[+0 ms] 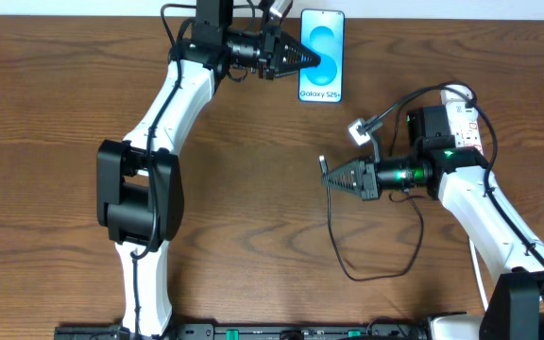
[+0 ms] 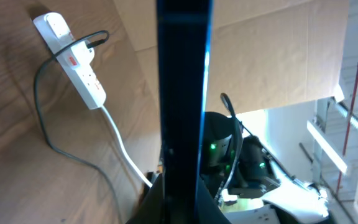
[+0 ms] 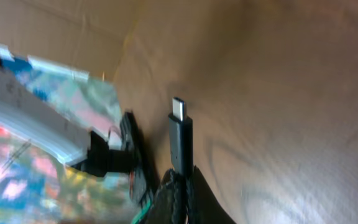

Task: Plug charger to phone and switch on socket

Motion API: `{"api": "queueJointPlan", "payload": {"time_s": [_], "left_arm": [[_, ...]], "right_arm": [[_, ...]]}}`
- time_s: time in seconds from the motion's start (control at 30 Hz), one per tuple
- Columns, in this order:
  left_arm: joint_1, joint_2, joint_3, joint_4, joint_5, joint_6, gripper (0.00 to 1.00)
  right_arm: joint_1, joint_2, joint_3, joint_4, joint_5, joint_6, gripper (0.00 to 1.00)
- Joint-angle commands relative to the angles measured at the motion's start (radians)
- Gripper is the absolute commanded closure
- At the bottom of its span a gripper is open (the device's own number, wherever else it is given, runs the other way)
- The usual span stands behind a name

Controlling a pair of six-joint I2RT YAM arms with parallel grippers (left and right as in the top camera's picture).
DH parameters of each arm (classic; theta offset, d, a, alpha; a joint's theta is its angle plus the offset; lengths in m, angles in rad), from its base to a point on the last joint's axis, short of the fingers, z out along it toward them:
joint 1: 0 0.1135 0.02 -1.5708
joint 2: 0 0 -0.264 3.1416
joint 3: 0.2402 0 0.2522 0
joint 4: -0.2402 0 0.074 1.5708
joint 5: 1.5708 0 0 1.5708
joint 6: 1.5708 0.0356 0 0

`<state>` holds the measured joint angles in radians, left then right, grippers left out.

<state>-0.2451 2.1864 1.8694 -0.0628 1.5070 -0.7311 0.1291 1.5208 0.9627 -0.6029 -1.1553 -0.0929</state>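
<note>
Currently Held: Phone in Left Gripper, Charger in Right Gripper

1. Left gripper (image 1: 307,59). The fingers are clamped on the phone (image 1: 324,47) at one long edge, near the far edge of the table (image 1: 45,113). From overhead the phone shows its teal-blue screen facing up, with the "Galaxy S25+" text legible at its near end. In the left wrist view the phone appears edge-on, as a dark vertical bar rising from between the fingers. The phone is raised off the wood.

2. Right gripper (image 1: 330,177). The fingers are clenched on the charger (image 3: 180,134) just behind its connector tip. In the right wrist view the black connector stands out beyond the fingertips over bare wood, with its metal plug end exposed. The cable (image 1: 332,227) runs from the gripper toward the near edge, loops on the table and curves back up beside the right arm (image 1: 480,203).

3. Relative position. The connector tip and the phone are well apart, with bare wood between them. The phone lies farther from the robot than the tip.

4. Socket (image 2: 73,59). The white strip lies on the table at the right side, and from overhead the right arm partly covers it. The left wrist view shows its full length, its red markings, a black cable crossing it and the white lead (image 2: 125,149) leaving one end. Neither gripper touches it. The switch position cannot be read.
</note>
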Motion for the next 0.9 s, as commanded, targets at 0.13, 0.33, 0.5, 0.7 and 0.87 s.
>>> {"api": "queueJointPlan", "payload": {"time_s": [0.13,0.33,0.5,0.7,0.87], "left_arm": [[0.002,-0.055,0.032,0.027,-0.037,-0.080,0.93],[-0.016,-0.055,0.032,0.027,-0.058,-0.023,0.93],[-0.051,-0.055,0.032,0.027,-0.060,0.003,0.93],[-0.068,-0.055,0.032,0.027,-0.052,0.005,0.93],[-0.068,-0.055,0.032,0.027,-0.044,0.005,0.93]], "right_arm": [[-0.003,-0.060,-0.001,0.153,0.099,0.307,0.99],[-0.003,-0.134,0.010,0.181,0.166,0.377,0.99],[0.010,-0.142,0.031,0.180,0.167,0.378,0.99],[0.009,-0.142,0.048,0.180,0.194,0.377,0.99],[0.008,-0.142,0.077,0.181,0.228,0.378,0.99]]}}
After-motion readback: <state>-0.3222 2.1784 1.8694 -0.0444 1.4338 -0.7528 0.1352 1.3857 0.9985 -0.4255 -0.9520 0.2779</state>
